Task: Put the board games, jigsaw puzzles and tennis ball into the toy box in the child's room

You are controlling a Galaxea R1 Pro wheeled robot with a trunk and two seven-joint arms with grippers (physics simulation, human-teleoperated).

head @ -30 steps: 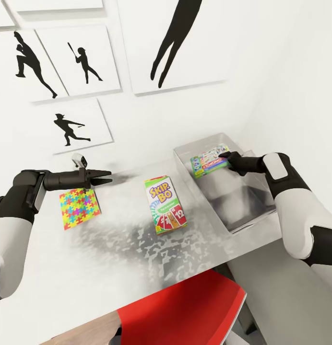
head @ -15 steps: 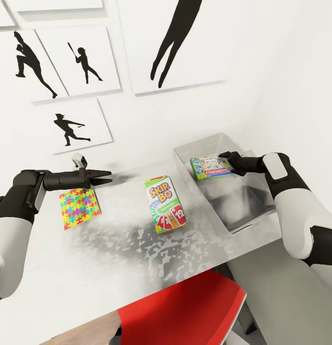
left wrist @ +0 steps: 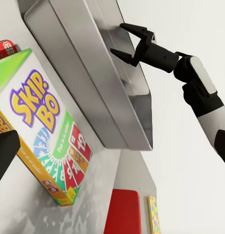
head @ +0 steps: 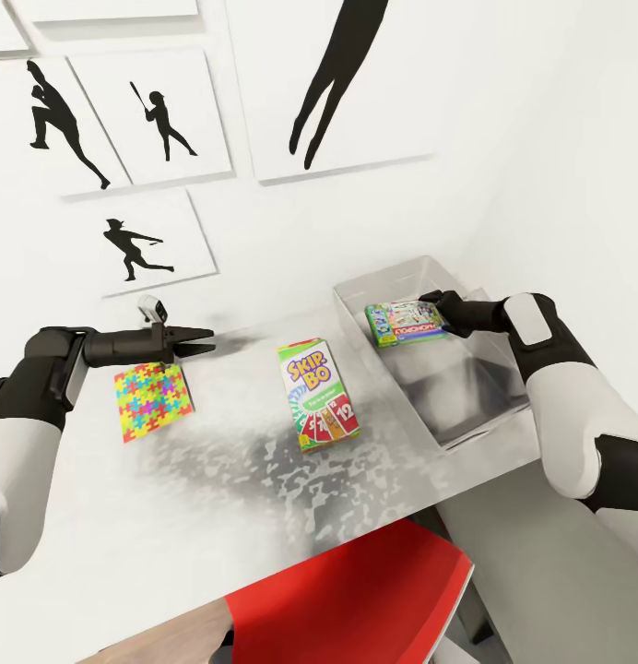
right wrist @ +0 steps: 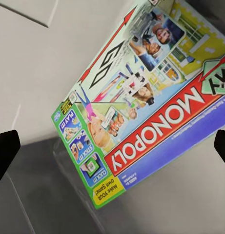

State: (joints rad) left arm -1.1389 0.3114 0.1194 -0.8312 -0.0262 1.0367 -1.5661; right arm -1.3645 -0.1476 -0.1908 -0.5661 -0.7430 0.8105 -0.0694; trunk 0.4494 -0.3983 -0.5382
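Note:
A green-and-blue Monopoly board game (head: 407, 323) lies inside the shallow grey toy box (head: 480, 426) at the table's right end. My right gripper (head: 434, 306) hovers open just beside it, not touching; the right wrist view has the board game (right wrist: 141, 112) lying between its spread fingertips (right wrist: 5, 151). The SKIP-BO board game (head: 317, 395) rests flat at mid-table, left of the toy box, and the left wrist view looks across it (left wrist: 41, 126) towards the toy box (left wrist: 92, 73) and the right gripper (left wrist: 117, 38). My left gripper (head: 201, 342) hangs open above a jigsaw puzzle (head: 153, 398).
The pale mottled table (head: 264, 498) butts against a white wall with black baseball-player pictures (head: 135, 240). A red chair (head: 356, 599) sits tucked at the table's near edge. The wall stands close behind and to the right of the toy box.
The right gripper opened and let go of the Monopoly board game, which dropped from a tilted hold to lie in the toy box. The gripper then stayed in place. The left arm stayed still.

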